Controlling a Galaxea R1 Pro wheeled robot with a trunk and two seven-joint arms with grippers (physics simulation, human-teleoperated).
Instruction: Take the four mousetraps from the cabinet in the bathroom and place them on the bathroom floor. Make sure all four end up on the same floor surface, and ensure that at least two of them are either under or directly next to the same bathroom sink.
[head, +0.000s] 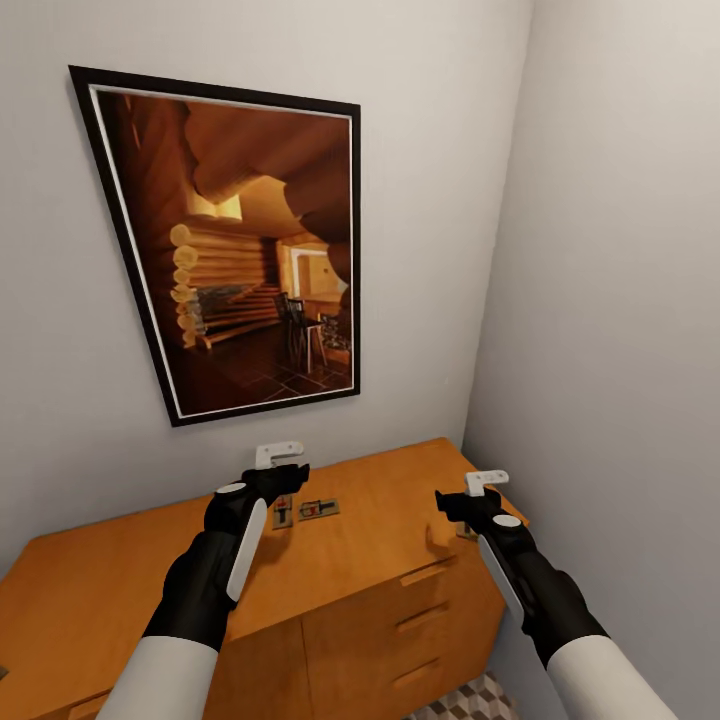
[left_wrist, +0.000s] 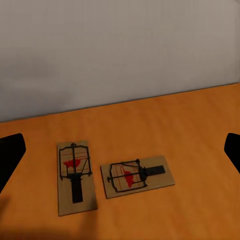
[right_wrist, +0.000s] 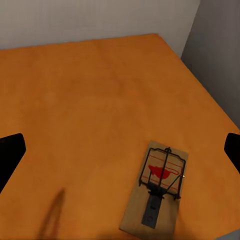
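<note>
Two mousetraps lie side by side on the flat top of the orange-brown cabinet (head: 380, 560), near the back wall. In the left wrist view one mousetrap (left_wrist: 75, 176) lies lengthwise and the other mousetrap (left_wrist: 137, 176) crosswise, both tan with dark wire and a red mark. My left gripper (head: 279, 454) hovers just above them, open and empty, its dark fingers (left_wrist: 10, 156) wide apart. A third mousetrap (right_wrist: 157, 192) lies near the cabinet's right front corner. My right gripper (head: 487, 482) hangs open above it, holding nothing.
A large black-framed picture (head: 235, 250) of a log cabin hangs on the wall behind the cabinet. A grey side wall (head: 620, 300) closes the corner at the right. Cabinet drawers with bar handles (head: 425, 575) face me. A patch of cube-patterned bathroom floor (head: 470, 700) shows below.
</note>
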